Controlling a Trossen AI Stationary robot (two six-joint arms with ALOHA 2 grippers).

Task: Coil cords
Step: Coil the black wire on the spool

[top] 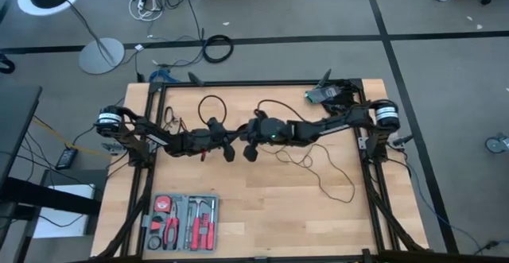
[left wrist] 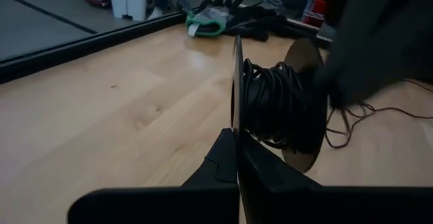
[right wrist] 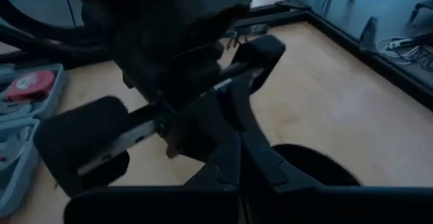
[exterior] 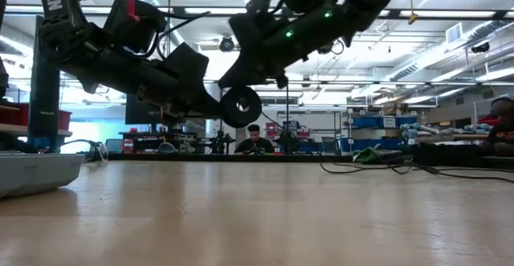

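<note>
Left end effector [left wrist: 237,149] clamps the spool's [left wrist: 281,105] flange above mid-bench, cords [top: 318,164] trailing toward the right edge; right end effector [top: 251,150], shut, risks snagging the slack

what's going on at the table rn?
Both arms meet above mid-table. The left gripper is shut on the flange of a small spool partly wound with thin black cord, held off the wood. The right gripper is shut right beside it. Much of the cord lies loose on the table.
</note>
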